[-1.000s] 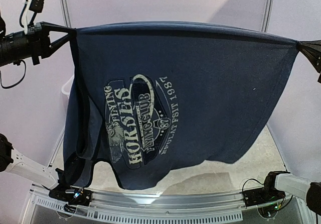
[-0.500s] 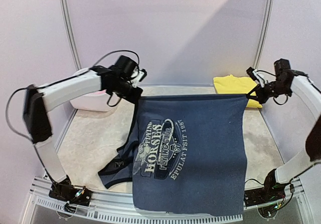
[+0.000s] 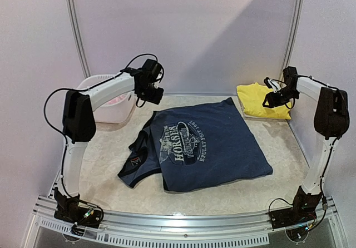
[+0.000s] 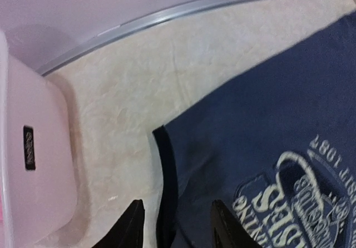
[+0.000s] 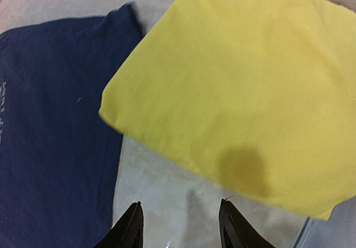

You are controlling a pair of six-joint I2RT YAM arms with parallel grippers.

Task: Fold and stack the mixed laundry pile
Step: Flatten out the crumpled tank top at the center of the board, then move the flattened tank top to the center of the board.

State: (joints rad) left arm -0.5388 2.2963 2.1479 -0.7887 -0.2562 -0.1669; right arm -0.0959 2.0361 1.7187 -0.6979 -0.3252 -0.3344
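The navy tank top (image 3: pixel 214 148) with its white horse print lies spread flat on the table, one strap end bunched at its left (image 3: pixel 133 167). My left gripper (image 3: pixel 154 96) hovers open just above its far-left corner. In the left wrist view the dark-edged hem (image 4: pixel 167 164) runs between the open fingertips (image 4: pixel 132 226), untouched by either. My right gripper (image 3: pixel 270 100) stands open at the near edge of the folded yellow garment (image 3: pixel 257 99), over bare table (image 5: pixel 167 187) between the yellow garment (image 5: pixel 239 75) and the navy cloth (image 5: pixel 50 125). Something pink (image 3: pixel 118 99) shows inside the basket.
The white slotted basket (image 3: pixel 97 106) stands at the back left, close beside my left arm; its wall (image 4: pixel 33 164) fills the left of the left wrist view. A metal rail (image 3: pixel 183 221) runs along the table's near edge. Walls close in behind and at both sides.
The tank top, held stretched in the air by both grippers, came down and now lies on the table. Both grippers have opened and let go of its far corners.
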